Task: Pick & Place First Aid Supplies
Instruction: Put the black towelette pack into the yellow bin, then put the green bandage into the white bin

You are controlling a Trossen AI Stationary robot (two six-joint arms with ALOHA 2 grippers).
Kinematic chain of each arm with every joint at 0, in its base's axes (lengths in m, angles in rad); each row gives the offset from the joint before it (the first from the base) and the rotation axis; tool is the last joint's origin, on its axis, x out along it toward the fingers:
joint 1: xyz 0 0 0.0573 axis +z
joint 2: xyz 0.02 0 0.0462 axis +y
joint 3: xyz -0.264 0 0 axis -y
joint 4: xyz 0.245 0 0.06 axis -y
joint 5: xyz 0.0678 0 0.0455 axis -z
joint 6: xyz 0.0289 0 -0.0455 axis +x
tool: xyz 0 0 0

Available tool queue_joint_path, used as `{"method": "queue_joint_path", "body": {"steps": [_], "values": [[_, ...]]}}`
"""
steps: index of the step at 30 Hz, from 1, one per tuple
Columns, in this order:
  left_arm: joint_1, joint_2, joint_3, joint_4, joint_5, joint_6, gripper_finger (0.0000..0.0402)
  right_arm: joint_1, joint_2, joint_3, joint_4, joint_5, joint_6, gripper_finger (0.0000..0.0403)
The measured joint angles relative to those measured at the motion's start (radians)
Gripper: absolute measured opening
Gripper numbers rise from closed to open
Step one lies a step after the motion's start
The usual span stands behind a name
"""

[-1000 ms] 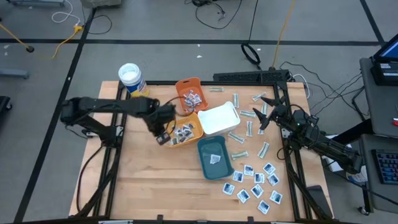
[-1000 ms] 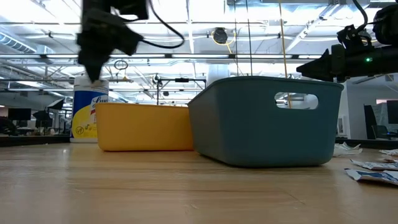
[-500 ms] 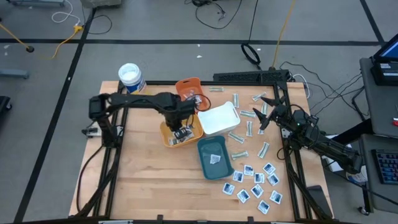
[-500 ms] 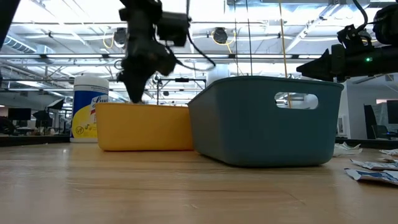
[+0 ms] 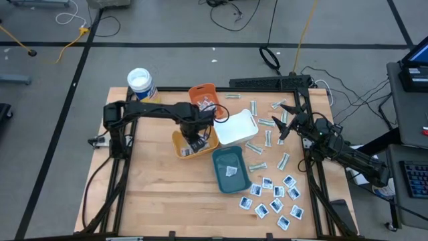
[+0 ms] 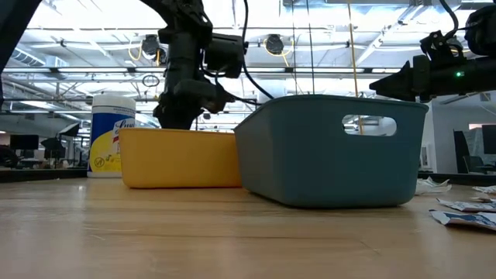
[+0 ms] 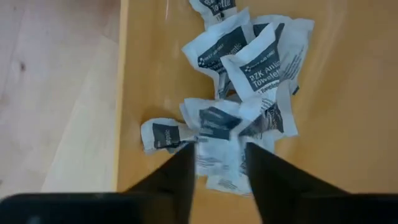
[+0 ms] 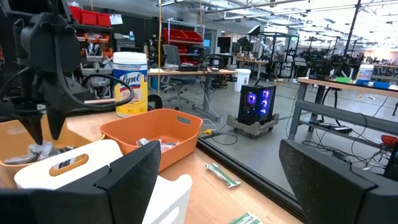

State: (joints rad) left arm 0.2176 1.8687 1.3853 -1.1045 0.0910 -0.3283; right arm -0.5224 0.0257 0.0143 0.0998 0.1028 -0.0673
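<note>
My left gripper [image 5: 196, 140] points down into the yellow tray [image 5: 177, 144], its fingers apart just above a heap of white sachets with dark print [image 7: 249, 68]. One blurred sachet [image 7: 217, 158] shows between the fingertips. More first aid supplies lie loose on the table's right part: blue-printed sachets [image 5: 274, 197] near the front and pale strips [image 5: 267, 124] farther back. My right gripper [image 5: 284, 120] waits open and level at the table's right side, holding nothing. My left gripper [image 7: 221, 174] comes from above with a finger on either side of the blurred sachet. I cannot tell whether either finger touches the sachet.
An orange tray [image 5: 200, 88] with packets, a white tray [image 5: 235, 128] and a teal tray [image 5: 217, 175] crowd around the yellow one. A white-lidded canister [image 5: 140, 84] stands at the far left. Bare wood lies along the near left.
My left gripper has gone toward the table's right, from beside the yellow tray's left wall to over its inside. It has also come down, so that its fingertips now sit behind the tray's wall in the low view.
</note>
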Motion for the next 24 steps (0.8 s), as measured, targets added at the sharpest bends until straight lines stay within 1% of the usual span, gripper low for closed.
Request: {"method": "queue_joint_path", "body": {"steps": [3, 6, 9, 12, 14, 19, 22, 24], "values": [[0.0, -0.026, 0.0, -0.015, 0.002, 0.021, 0.0202, 0.0, 0.0, 0.0, 0.0, 0.0, 0.0, 0.0322], [0.0, -0.075, -0.001, -0.014, -0.01, 0.063, 0.0252, 0.0, 0.0, 0.0, 0.0, 0.0, 0.0, 0.0322], [0.0, -0.16, -0.036, 0.048, -0.056, 0.092, 0.0294, 0.0, 0.0, 0.0, 0.0, 0.0, 0.0, 0.0322], [-0.003, -0.264, -0.132, 0.228, -0.142, 0.1, 0.033, 0.0, 0.0, 0.0, 0.0, 0.0, 0.0, 0.0322], [-0.006, -0.336, -0.205, 0.352, -0.177, 0.099, 0.0347, 0.0, 0.0, 0.0, 0.0, 0.0, 0.0, 0.0322], [-0.01, -0.532, -0.377, 0.627, -0.188, 0.126, 0.0375, 0.0, 0.0, 0.0, 0.0, 0.0, 0.0, 0.0322], [-0.01, -0.664, -0.5, 0.816, -0.192, 0.129, 0.0384, 0.0, 0.0, 0.0, 0.0, 0.0, 0.0, 0.0322], [-0.009, -0.757, -0.592, 0.958, -0.198, 0.167, 0.0387, 0.0, 0.0, 0.0, 0.0, 0.0, 0.0, 0.0322]]}}
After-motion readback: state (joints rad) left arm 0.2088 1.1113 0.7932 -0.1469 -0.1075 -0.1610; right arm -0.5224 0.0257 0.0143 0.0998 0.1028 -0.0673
